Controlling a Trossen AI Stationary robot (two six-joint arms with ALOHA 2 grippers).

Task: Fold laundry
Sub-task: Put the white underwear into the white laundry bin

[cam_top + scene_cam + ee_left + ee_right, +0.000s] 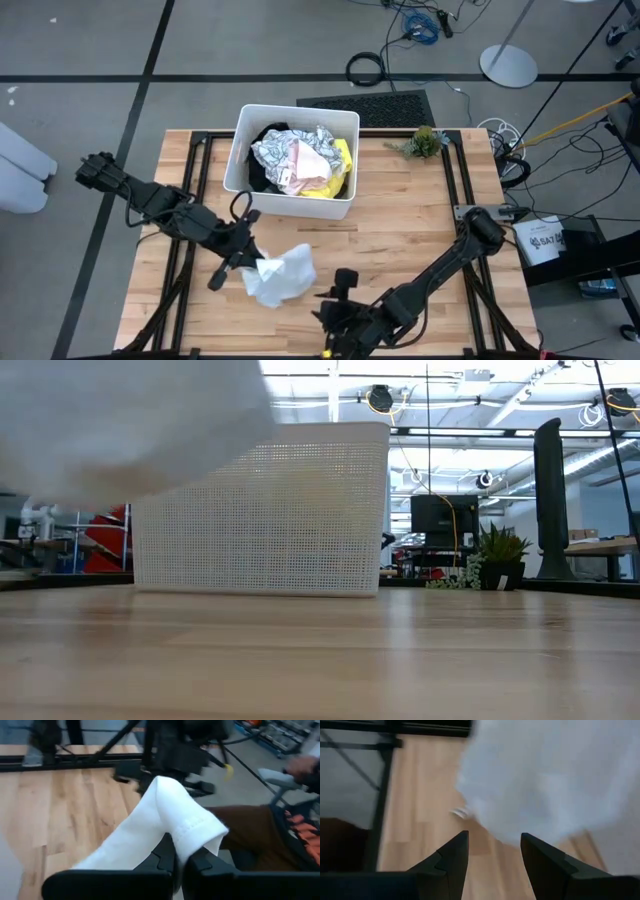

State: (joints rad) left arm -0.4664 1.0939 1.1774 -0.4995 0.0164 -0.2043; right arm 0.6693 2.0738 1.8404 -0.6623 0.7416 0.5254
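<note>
A small white cloth (pixel 280 277) hangs crumpled from the left gripper in the lower centre-left of the high view, above the wooden table (pixel 400 250), in front of the tub. In the left wrist view the same white cloth (pixel 165 827) rises as a folded peak between that arm's fingers, hem stitching visible near the pinch. The left gripper (pixel 250 262) sits at the cloth's left edge and is clenched on it, jaws together with fabric between them. In the low view the cloth (pixel 120 420) fills the upper left of the frame, lifted off the table surface there.

The right gripper (pixel 340 300) is in the lower centre of the high view, just right of the cloth and apart from it. In the right wrist view its fingers (pixel 452 855) stand parted with bare table between them and nothing held; the white cloth (pixel 545 780) occupies the upper right of that frame, ahead of the fingertips.

The rest of the laundry (pixel 300 162) is heaped in the white tub (pixel 240 150) at upper centre of the high view: a grey-white patterned piece on top, a pale pink-white item at the middle, bright yellow at the right side, black at the left. The low view shows the tub's perforated wall (pixel 265 520) standing on the table behind the cloth.

A small green plant (pixel 422 141) sits at the table's far edge, right of the tub. In the left wrist view, a person's hand (pixel 302 766) shows at the upper right, beyond the table.
</note>
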